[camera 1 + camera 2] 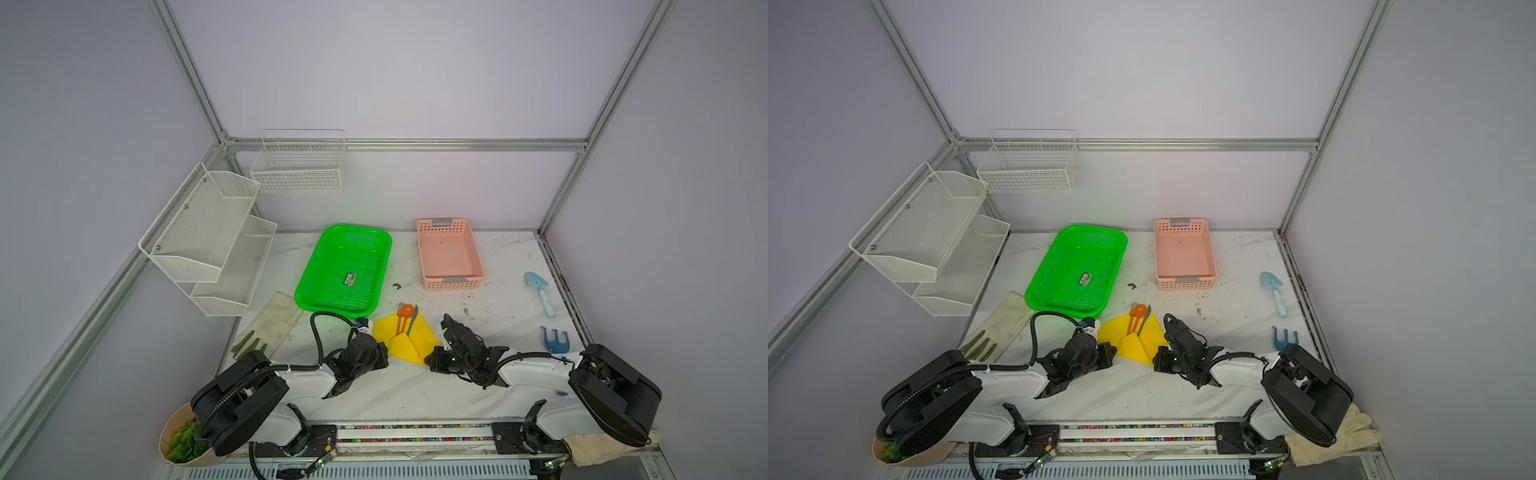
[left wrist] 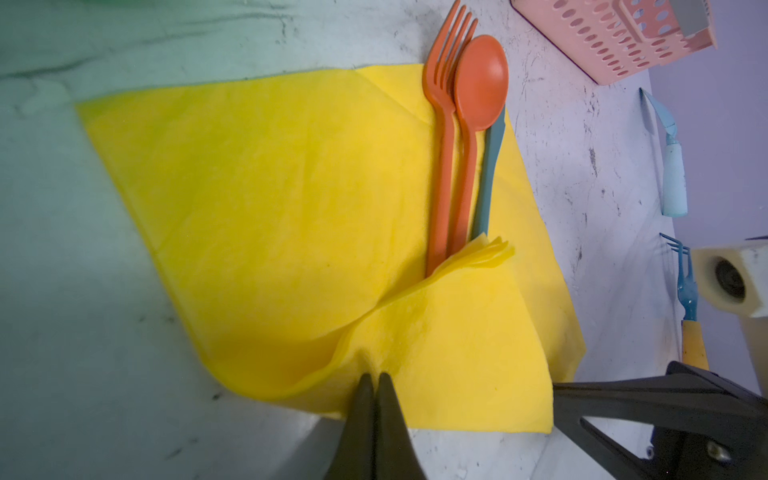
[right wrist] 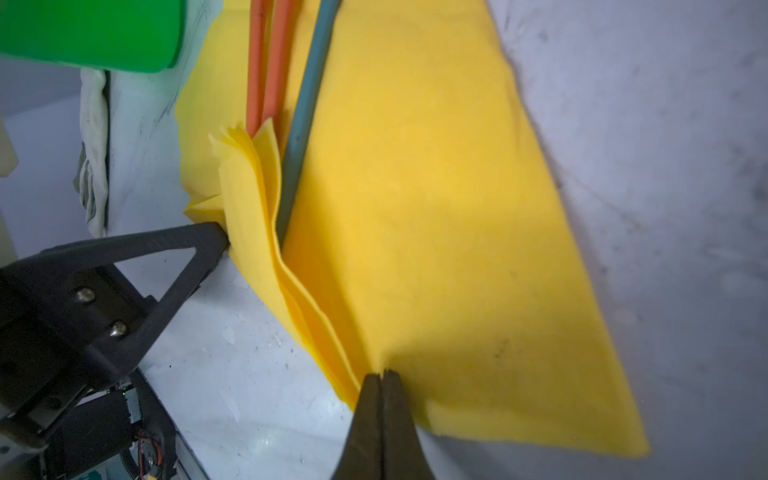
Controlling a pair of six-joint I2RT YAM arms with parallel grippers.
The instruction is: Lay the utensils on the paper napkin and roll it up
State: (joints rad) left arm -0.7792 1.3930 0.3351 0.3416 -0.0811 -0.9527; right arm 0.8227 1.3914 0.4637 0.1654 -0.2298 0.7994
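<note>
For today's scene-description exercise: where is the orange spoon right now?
In both top views the orange spoon lies mid-table on the yellow napkin, between the orange fork and the teal piece, near the green basket.

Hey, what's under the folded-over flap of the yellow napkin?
The orange fork, orange spoon and teal piece slip handle-first under the folded flap of the paper napkin. Their handle ends are covered.
</note>
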